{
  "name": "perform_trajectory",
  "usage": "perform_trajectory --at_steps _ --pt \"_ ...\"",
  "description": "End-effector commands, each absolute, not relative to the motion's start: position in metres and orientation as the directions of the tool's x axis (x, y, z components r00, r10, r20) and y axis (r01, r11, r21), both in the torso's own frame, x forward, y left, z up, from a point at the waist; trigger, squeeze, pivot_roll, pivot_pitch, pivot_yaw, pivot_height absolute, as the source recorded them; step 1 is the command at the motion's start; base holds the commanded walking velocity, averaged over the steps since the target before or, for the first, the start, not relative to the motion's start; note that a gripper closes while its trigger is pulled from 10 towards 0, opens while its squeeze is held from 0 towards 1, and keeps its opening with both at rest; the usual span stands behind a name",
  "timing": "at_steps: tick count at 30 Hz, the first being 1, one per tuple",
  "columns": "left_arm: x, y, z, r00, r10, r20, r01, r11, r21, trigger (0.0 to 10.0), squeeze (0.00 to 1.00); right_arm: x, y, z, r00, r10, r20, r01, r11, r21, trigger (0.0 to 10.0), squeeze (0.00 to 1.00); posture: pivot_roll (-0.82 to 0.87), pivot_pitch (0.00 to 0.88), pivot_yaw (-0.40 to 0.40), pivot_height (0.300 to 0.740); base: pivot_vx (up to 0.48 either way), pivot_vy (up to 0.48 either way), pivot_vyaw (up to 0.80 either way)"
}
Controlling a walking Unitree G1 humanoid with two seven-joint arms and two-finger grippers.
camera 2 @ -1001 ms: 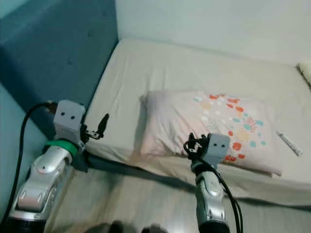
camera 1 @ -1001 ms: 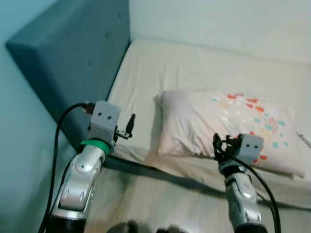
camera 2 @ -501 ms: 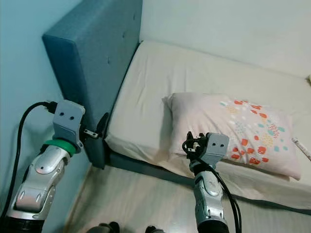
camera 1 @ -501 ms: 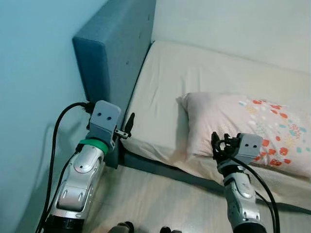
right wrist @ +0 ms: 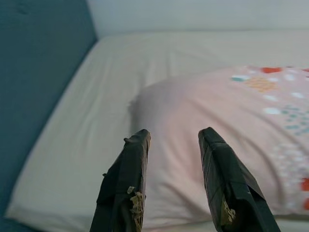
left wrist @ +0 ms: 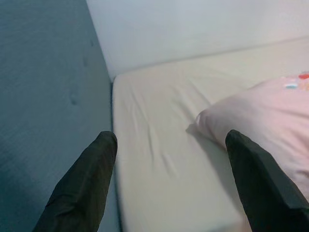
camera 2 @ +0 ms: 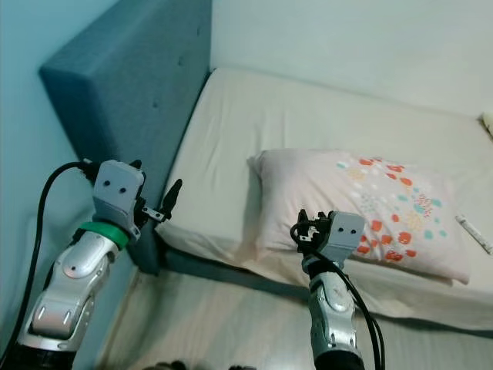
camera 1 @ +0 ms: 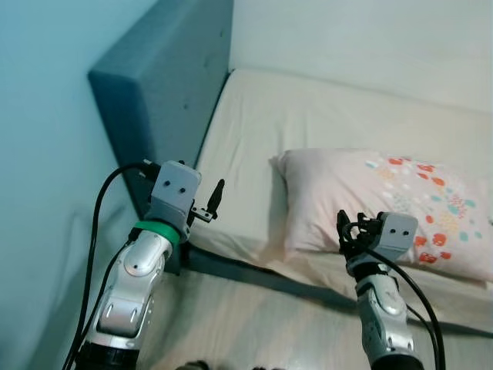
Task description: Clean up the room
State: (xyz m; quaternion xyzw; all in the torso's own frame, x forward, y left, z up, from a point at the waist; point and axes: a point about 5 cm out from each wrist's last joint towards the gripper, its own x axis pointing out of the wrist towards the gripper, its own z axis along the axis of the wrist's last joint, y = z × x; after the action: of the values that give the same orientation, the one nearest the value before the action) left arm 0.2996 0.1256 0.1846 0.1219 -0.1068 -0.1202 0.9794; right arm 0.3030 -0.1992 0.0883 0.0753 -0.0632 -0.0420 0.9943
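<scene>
Pink pillow [camera 1: 385,204] on bed | ahead of right hand [right wrist: 171,140] | fingers spread

Blue padded headboard [camera 1: 166,85] against pale blue wall [camera 1: 46,139], at end of mattress. White wall [camera 2: 370,38] behind. Light wood floor [camera 2: 231,324] below.

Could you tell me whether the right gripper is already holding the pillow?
No, the right gripper is open and empty, with the pillow lying on the bed beyond its fingers.

Head cameras looking down, wrist cameras forward, all sharing pillow [camera 1: 385,204]
</scene>
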Motion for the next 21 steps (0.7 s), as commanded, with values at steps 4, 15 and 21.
perform_trajectory --at_steps 4,15,21 --pt "0.2991 0.1265 0.1785 0.953 -0.26 0.158 0.213 0.94 0.265 10.0 0.0 0.2992 -0.2026 0.0818 0.989 -0.111 0.097 0.094 0.982 0.162 10.0 0.0 0.12 0.12 -0.047 0.74 0.48 0.0 0.0" --pt "0.2992 0.1259 0.1781 0.953 -0.257 0.163 0.21 0.943 0.258 10.0 0.0 0.2992 -0.2035 0.0813 0.99 -0.109 0.093 0.094 0.983 0.157 10.0 0.0 0.12 0.121 -0.051 0.74 0.443 0.0 0.0" --pt "0.2977 0.1247 0.1791 0.946 -0.275 0.17 0.23 0.942 0.245 10.0 0.0 0.2993 -0.2039 0.0812 0.99 -0.109 0.093 0.094 0.983 0.156 10.0 0.0 0.12 0.118 -0.052 0.74 0.0 0.0 0.0"
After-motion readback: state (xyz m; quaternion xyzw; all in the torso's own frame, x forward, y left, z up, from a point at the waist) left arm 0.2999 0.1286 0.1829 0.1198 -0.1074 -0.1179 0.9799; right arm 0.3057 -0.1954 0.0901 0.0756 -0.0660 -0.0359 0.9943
